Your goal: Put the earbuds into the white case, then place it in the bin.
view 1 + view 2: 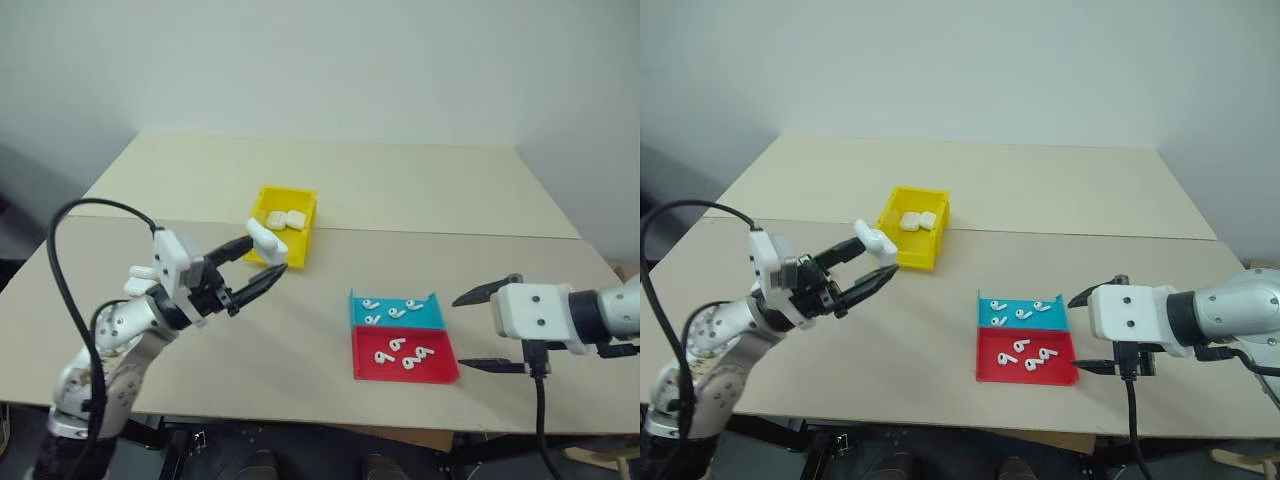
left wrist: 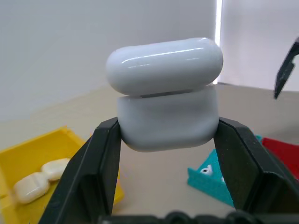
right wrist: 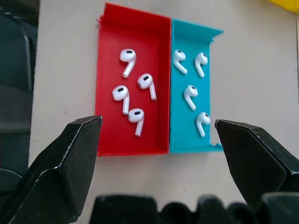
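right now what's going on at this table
The left gripper is shut on a white case and holds it up above the table, near the yellow bin, which already has two cases in it. The case's lid is open. The right gripper is open and hangs beside the red tray and the blue tray, each holding four earbuds. No earbud has been picked up at this moment.
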Controlling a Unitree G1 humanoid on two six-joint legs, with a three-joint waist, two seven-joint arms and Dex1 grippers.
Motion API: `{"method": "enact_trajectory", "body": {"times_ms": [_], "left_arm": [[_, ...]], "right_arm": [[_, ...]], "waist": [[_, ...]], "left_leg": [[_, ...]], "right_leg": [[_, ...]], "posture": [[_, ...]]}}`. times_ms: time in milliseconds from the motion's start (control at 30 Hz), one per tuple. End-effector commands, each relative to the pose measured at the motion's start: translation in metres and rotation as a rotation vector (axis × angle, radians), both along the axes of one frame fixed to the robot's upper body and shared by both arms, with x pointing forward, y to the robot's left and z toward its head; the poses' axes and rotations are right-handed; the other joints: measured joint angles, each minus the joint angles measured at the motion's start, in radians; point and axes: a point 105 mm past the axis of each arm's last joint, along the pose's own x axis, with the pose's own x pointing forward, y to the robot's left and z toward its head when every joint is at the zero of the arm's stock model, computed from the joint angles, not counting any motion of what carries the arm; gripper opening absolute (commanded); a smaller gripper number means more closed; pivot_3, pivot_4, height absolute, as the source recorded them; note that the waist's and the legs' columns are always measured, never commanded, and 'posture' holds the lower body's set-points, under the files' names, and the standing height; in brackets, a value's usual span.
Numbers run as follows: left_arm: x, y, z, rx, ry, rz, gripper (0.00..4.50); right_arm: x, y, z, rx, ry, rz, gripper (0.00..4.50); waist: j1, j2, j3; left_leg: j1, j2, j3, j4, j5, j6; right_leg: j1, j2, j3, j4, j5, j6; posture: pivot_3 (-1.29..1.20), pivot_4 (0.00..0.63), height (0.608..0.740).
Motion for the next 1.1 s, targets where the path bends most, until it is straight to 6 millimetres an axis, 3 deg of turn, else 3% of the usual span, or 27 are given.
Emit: {"method": "enact_trajectory", "body": {"times_ms": [33, 167, 300, 433, 567, 700, 900, 1000, 1100], "left_arm": [[-0.014, -0.005, -0.007, 0.003, -0.081, -0.14, 2.73], [-0.025, -0.016, -0.027, 0.056, -0.096, -0.275, 2.73], [-0.036, -0.021, -0.029, 0.03, -0.149, -0.379, 2.73], [-0.036, -0.021, -0.025, -0.057, -0.165, -0.385, 2.73], [-0.04, -0.017, -0.033, -0.028, -0.15, -0.415, 2.73], [-0.045, -0.013, -0.038, -0.022, -0.151, -0.444, 2.73], [-0.057, -0.007, -0.044, 0.012, -0.128, -0.475, 2.73], [-0.061, -0.006, -0.046, 0.016, -0.125, -0.48, 2.73], [-0.063, -0.005, -0.047, 0.028, -0.11, -0.481, 2.73]], "right_arm": [[-0.007, 0.012, 0.005, -0.033, 0.003, 0.055, 4.5], [-0.01, 0.017, 0.0, -0.094, 0.058, 0.07, 4.5], [-0.008, 0.019, -0.008, -0.161, 0.095, 0.049, 4.5], [-0.003, 0.022, -0.016, -0.225, 0.082, 0.059, 4.5], [0.001, 0.027, -0.022, -0.266, 0.08, 0.085, 4.5], [0.011, 0.029, -0.033, -0.303, 0.074, 0.07, 3.34], [0.014, 0.04, -0.047, -0.321, 0.082, 0.09, 3.34], [0.016, 0.045, -0.051, -0.328, 0.074, 0.095, 2.51], [0.016, 0.049, -0.054, -0.333, 0.08, 0.114, 2.51]], "waist": [[-0.003, 0.0, 0.0], [-0.005, 0.0, 0.0], [-0.01, 0.0, 0.0], [-0.013, 0.0, 0.0], [-0.017, 0.001, 0.0], [-0.019, 0.001, 0.0], [-0.016, 0.001, -0.001], [-0.016, 0.001, -0.001], [-0.015, 0.001, -0.001]], "left_leg": [[0.0, 0.0, 0.0, 0.0, 0.0, 0.0], [0.0, 0.0, 0.0, 0.001, 0.0, 0.0], [0.0, 0.001, 0.0, 0.001, 0.0, 0.0], [0.0, 0.001, 0.0, 0.001, 0.0, 0.001], [0.0, 0.001, 0.0, 0.001, 0.0, 0.001], [0.001, 0.002, 0.0, 0.001, -0.001, 0.001], [0.0, 0.002, 0.0, 0.001, -0.001, 0.001], [0.0, 0.002, 0.0, 0.001, -0.001, 0.001], [0.0, 0.003, 0.0, 0.001, -0.001, 0.001]], "right_leg": [[0.0, 0.0, 0.0, 0.0, 0.0, 0.0], [0.0, 0.0, 0.0, 0.0, 0.0, 0.0], [0.0, 0.0, 0.0, 0.0, 0.0, 0.0], [0.0, 0.0, 0.0, 0.0, 0.0, 0.0], [-0.001, 0.001, 0.0, 0.001, 0.0, 0.0], [-0.001, 0.001, 0.0, 0.001, 0.0, 0.0], [-0.001, 0.001, 0.0, 0.001, 0.0, 0.0], [-0.001, 0.001, 0.0, 0.001, 0.0, 0.0], [-0.001, 0.001, 0.0, 0.002, 0.0, 0.0]], "posture": [[0.0, 0.15, 0.74], [0.0, 0.15, 0.74], [0.0, 0.15, 0.74], [0.0, 0.15, 0.74], [0.0, 0.15, 0.74], [0.0, 0.15, 0.74], [0.0, 0.15, 0.74], [0.0, 0.15, 0.74], [0.0, 0.15, 0.74]]}}
